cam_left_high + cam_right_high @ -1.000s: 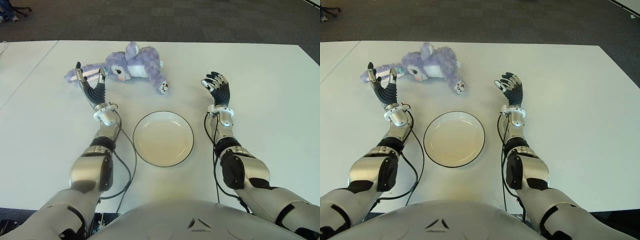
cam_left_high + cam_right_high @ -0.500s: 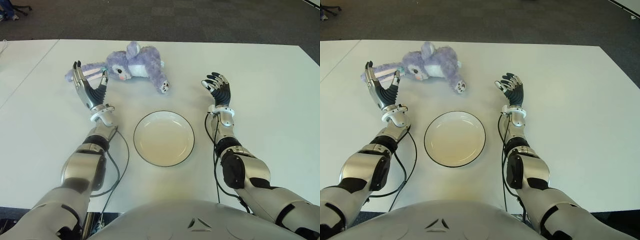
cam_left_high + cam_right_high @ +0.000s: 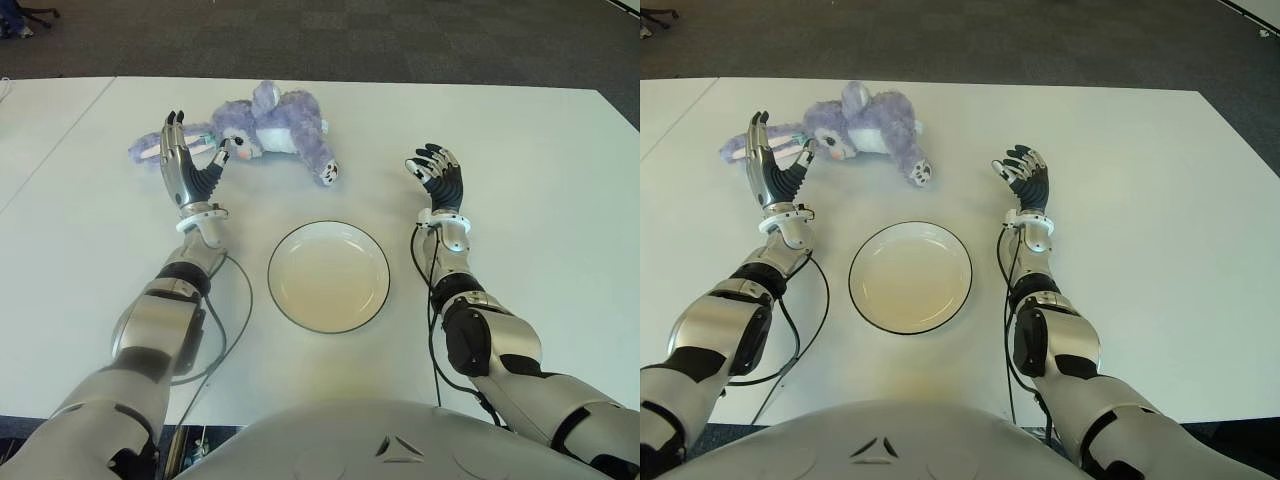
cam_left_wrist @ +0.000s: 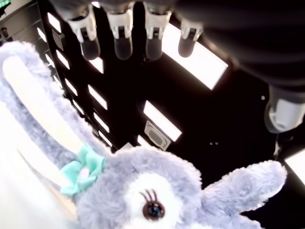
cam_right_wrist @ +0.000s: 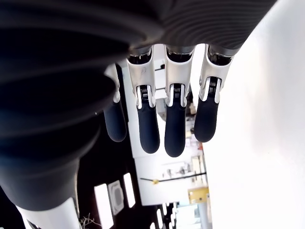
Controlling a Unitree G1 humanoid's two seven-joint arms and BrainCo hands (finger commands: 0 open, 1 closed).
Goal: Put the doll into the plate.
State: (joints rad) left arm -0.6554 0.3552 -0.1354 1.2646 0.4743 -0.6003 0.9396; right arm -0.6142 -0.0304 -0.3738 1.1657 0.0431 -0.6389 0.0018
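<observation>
Two hands in view, neither holding anything. L hand (image 3: 190, 170) is raised just short of the doll's head, fingers spread wide, thumb near its face. Doll (image 3: 270, 125) lies on its side on the table (image 3: 560, 200), beyond the plate (image 3: 328, 276), apart from it. R hand (image 3: 437, 175), right of the plate, is idle with fingers loosely extended. Recommend: L hand should close around head/body, not the floppy ear, for a firm lift.

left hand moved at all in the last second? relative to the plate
Yes. The left hand has gone forward, away from the plate, and slightly toward the doll; its open fingers now frame the doll's ears. The plate and doll stayed put.
</observation>
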